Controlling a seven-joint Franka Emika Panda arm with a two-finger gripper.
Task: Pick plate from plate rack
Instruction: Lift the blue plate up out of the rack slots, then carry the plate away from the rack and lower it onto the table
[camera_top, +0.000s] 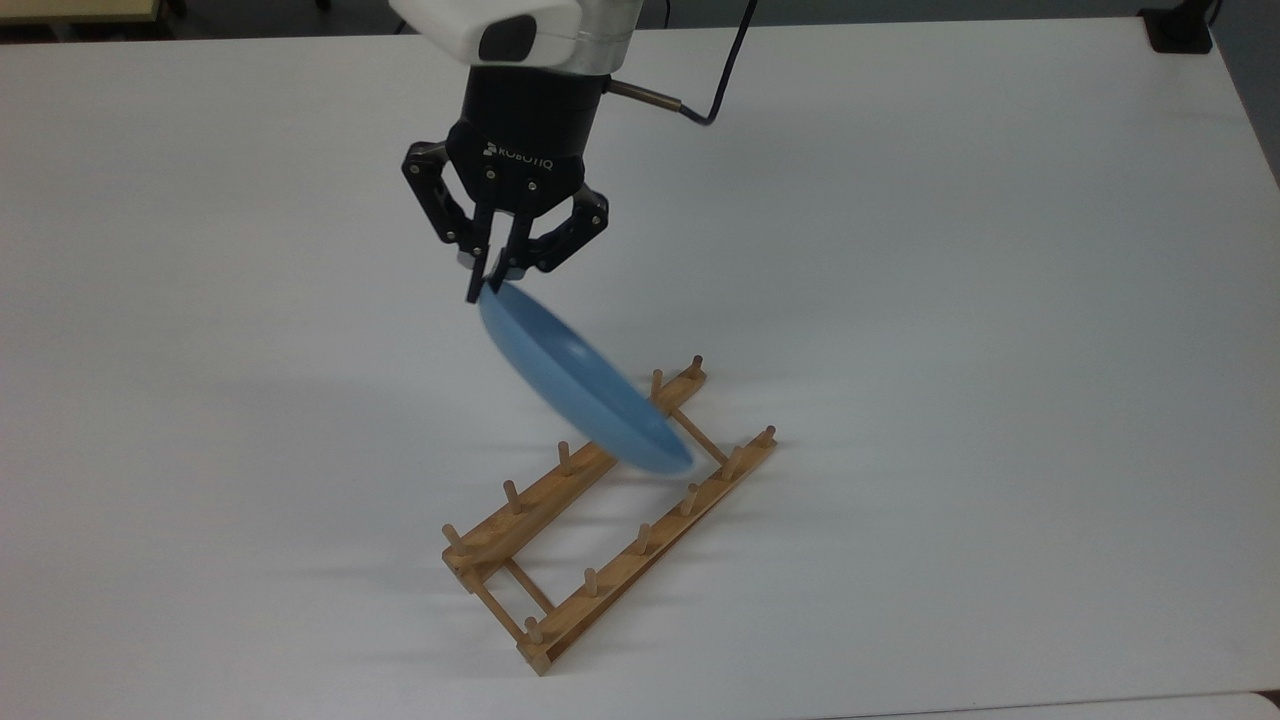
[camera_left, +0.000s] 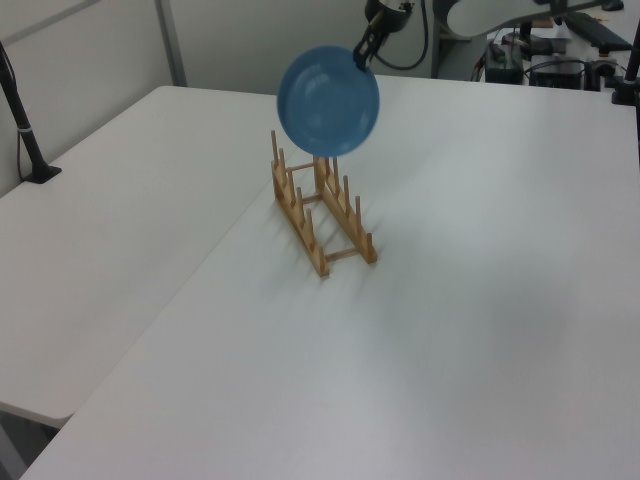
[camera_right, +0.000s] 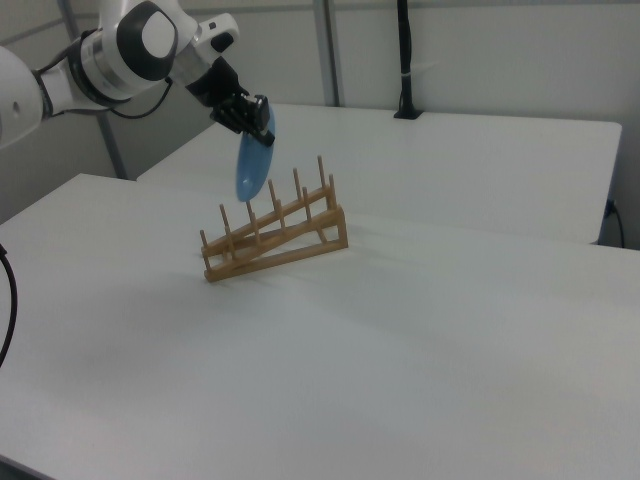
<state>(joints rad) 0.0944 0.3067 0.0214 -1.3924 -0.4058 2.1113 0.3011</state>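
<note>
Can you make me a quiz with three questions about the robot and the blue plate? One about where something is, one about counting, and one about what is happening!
1. Where is the plate?
A. lying flat on the table
B. in the air above the plate rack
C. standing between the pegs

2. How many pegs stand on each rail of the rack?
A. three
B. six
C. ten

3. What is the gripper doing?
A. pinching the plate's rim
B. hanging open with nothing in it
C. holding the rack

Answers:
1. B, the right view shows the plate hanging clear of the pegs.
2. B, the top view shows six on each rail.
3. A, its fingers close on the plate's top edge.
</note>
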